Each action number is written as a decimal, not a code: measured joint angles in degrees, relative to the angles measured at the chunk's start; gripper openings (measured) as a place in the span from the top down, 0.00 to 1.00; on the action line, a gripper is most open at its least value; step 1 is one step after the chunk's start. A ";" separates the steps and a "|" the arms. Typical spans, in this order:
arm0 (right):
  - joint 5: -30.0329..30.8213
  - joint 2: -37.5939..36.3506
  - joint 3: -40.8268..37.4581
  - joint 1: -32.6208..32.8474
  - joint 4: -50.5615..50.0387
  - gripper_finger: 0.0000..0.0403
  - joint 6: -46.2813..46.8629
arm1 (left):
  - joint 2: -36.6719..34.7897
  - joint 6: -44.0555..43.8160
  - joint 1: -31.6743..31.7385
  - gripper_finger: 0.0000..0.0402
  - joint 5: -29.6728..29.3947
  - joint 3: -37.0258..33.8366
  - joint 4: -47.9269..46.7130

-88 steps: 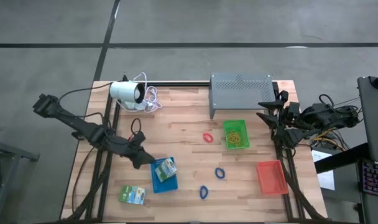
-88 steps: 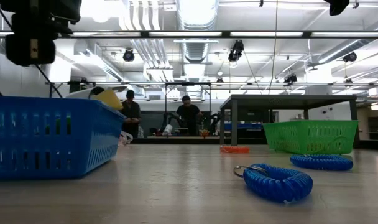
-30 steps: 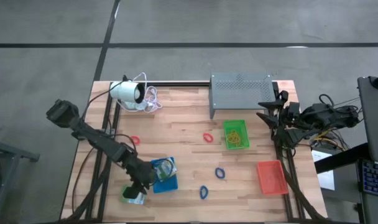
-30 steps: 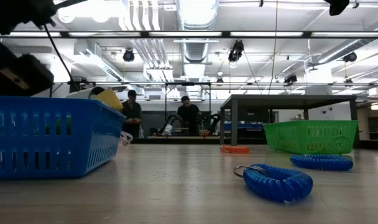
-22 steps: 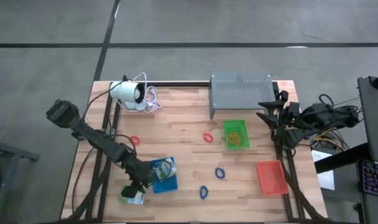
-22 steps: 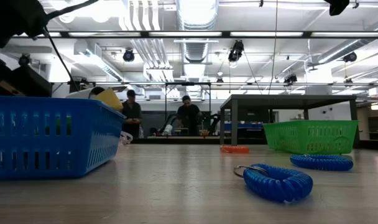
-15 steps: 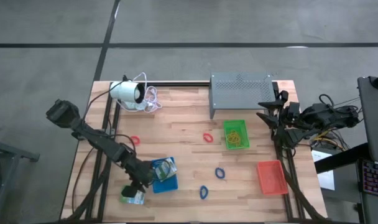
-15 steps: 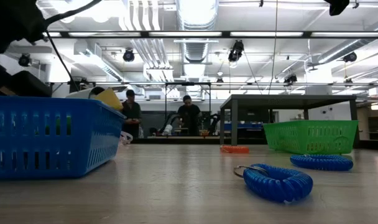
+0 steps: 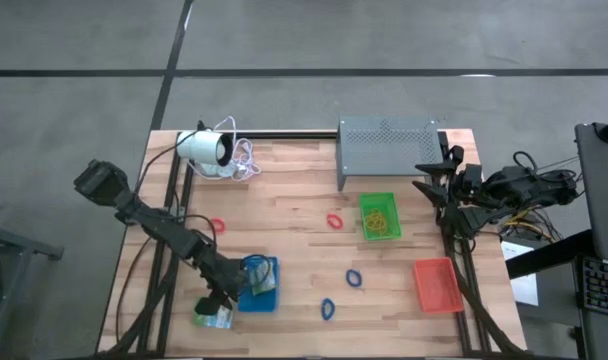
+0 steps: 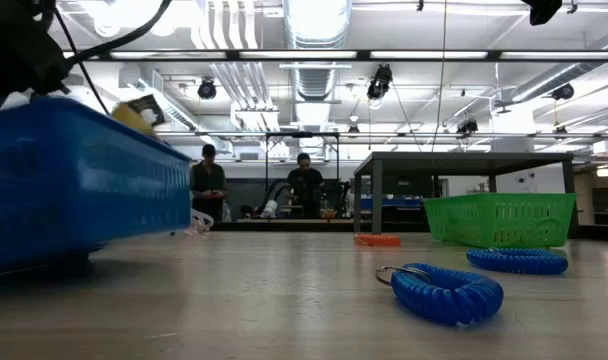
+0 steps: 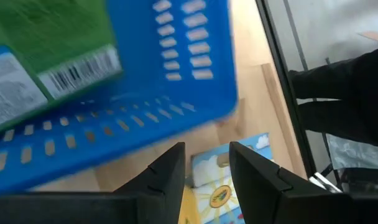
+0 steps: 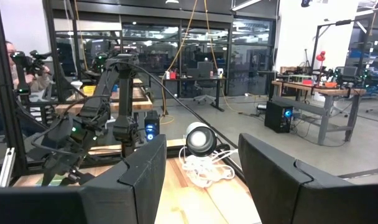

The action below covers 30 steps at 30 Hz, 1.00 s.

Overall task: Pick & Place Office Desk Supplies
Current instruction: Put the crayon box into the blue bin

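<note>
**Left hand over the loose packet by the blue tray**

My left hand (image 9: 217, 300) is hanging low over the near left corner of the worktop (image 9: 294, 250), pressed up against the blue tray (image 9: 261, 284). Its fingers (image 11: 168, 180) are standing apart, clamping nothing that I can see. Through the gap between them I am looking at a green-and-white packet (image 11: 221, 186), lying flat on the wood just beside the tray. A second packet (image 11: 46, 50) is sitting inside the tray. From table height the tray is tilting, its near side raised off the wood.

Two blue loops (image 9: 353, 277) are lying in the middle of the worktop, with a red loop (image 9: 334, 221) beyond them and another red one (image 9: 216, 227) near my left arm. Rubber bands (image 9: 378, 222) are lying in the green tray (image 9: 379, 203). The red tray (image 9: 436, 283) is standing near the right edge.

My right hand (image 9: 431, 185) is waiting at the right edge, its fingers spread wide and empty.
</note>
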 joint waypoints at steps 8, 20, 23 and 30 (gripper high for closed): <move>0.00 0.00 0.00 0.00 0.00 0.51 0.00 | -0.02 -0.42 -2.79 0.68 -2.30 0.85 -0.16; 0.00 0.00 0.00 0.00 -0.02 0.51 0.00 | -0.02 -0.12 -3.38 0.68 -3.23 0.90 -0.16; 0.00 0.00 0.00 0.00 0.00 0.51 0.00 | -0.02 0.47 -4.47 0.68 -3.23 0.90 -0.14; 0.00 0.00 0.00 0.02 0.00 0.51 0.00 | -0.02 0.68 -7.18 0.68 -3.35 0.87 -0.16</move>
